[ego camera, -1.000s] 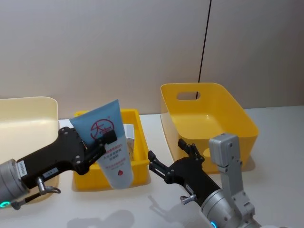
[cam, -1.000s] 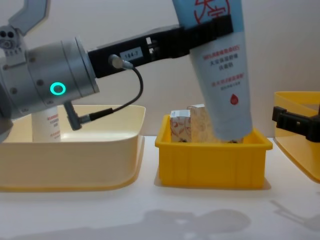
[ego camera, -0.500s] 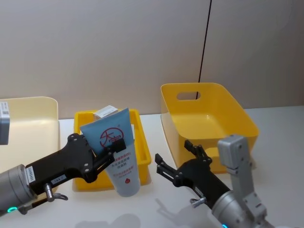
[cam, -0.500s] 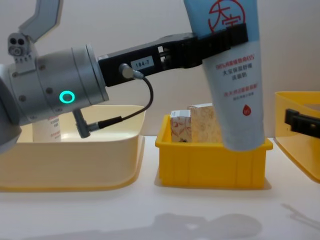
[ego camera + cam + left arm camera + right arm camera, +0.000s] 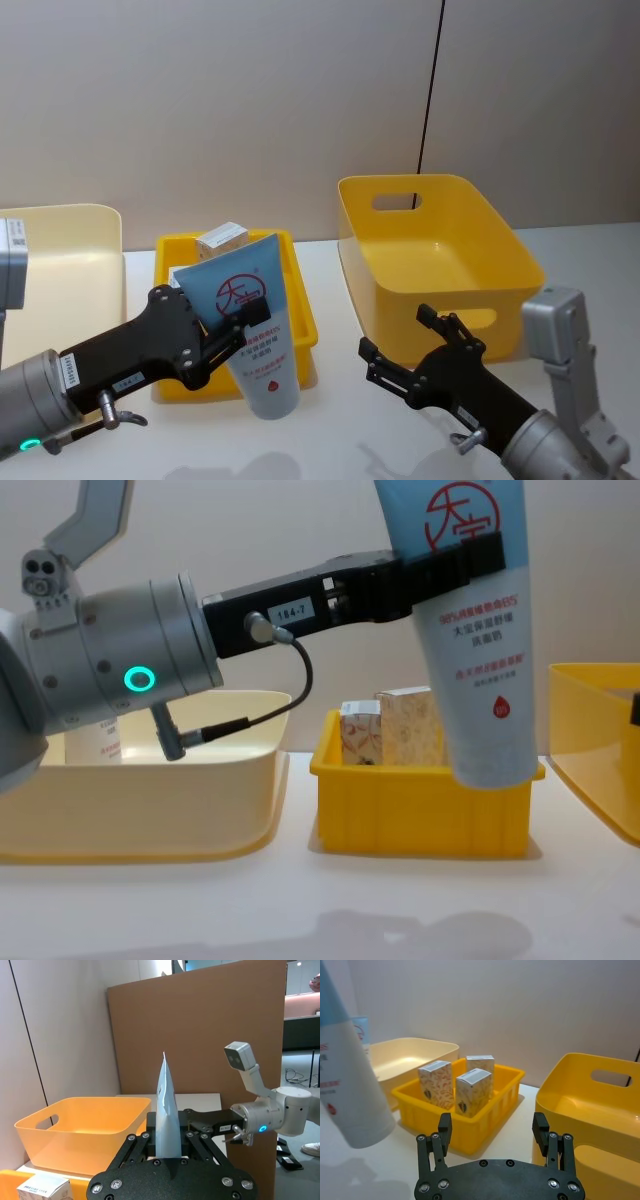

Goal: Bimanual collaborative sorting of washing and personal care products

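Where a white tabletop (image 5: 335, 440) meets a plain beige wall (image 5: 230, 100), three containers stand in a row: a cream bin (image 5: 70, 245), a small yellow tray (image 5: 420, 810) holding upright patterned white cartons (image 5: 436, 1082), and a large yellow handled bin (image 5: 440, 250). The left arm stretches in from the near left, and its left gripper (image 5: 245, 315) is clenched on a pale-blue tube (image 5: 265, 365), which it holds cap-down and clear of the table at the tray's near right corner. The right gripper (image 5: 393, 332) hovers low before the large bin, fingers spread and empty.
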Robot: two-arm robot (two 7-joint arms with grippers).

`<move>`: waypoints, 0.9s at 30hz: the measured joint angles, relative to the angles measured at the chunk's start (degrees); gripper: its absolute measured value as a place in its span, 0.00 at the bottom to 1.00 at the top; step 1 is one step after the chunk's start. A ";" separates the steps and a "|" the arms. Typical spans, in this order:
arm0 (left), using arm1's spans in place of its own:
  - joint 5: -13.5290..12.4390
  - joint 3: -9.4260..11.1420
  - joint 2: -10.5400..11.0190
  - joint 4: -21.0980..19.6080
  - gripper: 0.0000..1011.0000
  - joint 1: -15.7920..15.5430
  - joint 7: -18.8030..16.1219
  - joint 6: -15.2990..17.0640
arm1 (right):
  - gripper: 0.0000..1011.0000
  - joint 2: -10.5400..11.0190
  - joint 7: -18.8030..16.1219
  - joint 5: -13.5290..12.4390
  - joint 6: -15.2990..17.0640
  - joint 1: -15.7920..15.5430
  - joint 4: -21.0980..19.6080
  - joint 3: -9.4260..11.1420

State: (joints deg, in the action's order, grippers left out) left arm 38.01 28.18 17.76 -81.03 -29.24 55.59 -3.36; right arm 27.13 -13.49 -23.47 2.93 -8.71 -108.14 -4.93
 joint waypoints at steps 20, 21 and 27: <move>-0.06 0.16 -0.02 -0.01 0.22 0.00 0.10 -0.05 | 0.99 5.47 -14.95 -13.59 2.46 -0.37 -2.64 2.79; -0.06 0.17 -0.02 -0.01 0.22 0.00 0.10 -0.06 | 0.99 5.68 -15.26 -13.96 2.63 -0.21 -2.64 2.74; -0.06 0.19 -0.02 -0.01 0.22 0.00 0.10 -0.05 | 0.99 7.52 -19.31 -16.48 4.18 1.35 -2.58 1.88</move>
State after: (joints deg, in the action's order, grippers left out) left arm 37.95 28.37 17.74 -81.04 -29.24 55.69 -3.41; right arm 34.65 -32.81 -39.95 7.11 -7.36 -110.72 -3.05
